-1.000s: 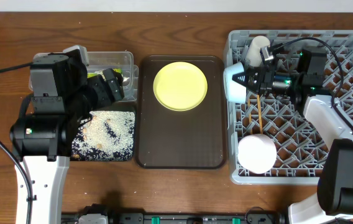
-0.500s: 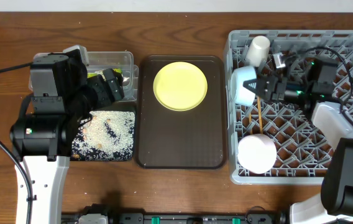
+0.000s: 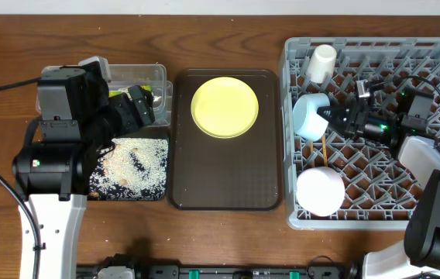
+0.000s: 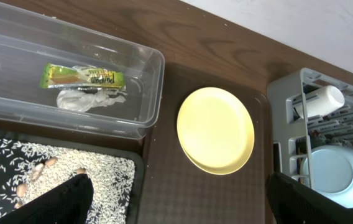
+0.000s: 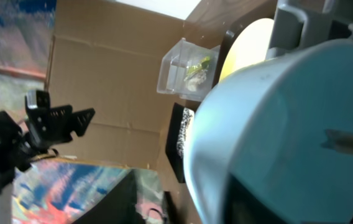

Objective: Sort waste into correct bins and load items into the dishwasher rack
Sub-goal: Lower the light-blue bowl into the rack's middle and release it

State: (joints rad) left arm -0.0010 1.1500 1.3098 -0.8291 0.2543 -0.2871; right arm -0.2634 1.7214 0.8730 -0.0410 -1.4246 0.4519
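The light blue bowl [image 3: 309, 116] leans tilted among the pegs at the left of the grey dishwasher rack [image 3: 375, 221]. My right gripper [image 3: 331, 118] is open and straddles its rim; in the right wrist view the bowl [image 5: 276, 112] fills the lower right of the frame and a gap shows beside the rim. The white cup [image 3: 321, 62], white bowl [image 3: 319, 191] and chopsticks [image 3: 322, 146] lie in the rack. A yellow plate [image 3: 225, 107] sits on the brown tray. My left gripper [image 4: 183, 208] hangs open and empty. Wrapper [image 4: 83, 77] and napkin [image 4: 89, 98] lie in the clear tub [image 4: 155, 74]; rice [image 4: 40, 165] covers the black tray [image 3: 158, 195].
The dark brown serving tray [image 3: 224, 186] lies between the bins and the rack. The left arm's body [image 3: 57, 147] overhangs the left part of both bins. Upright pegs fill the rack floor [image 3: 406, 70] around the right arm.
The right gripper carried the blue bowl rightward and down into the rack, and its jaws have parted from the rim. The left arm has not moved.
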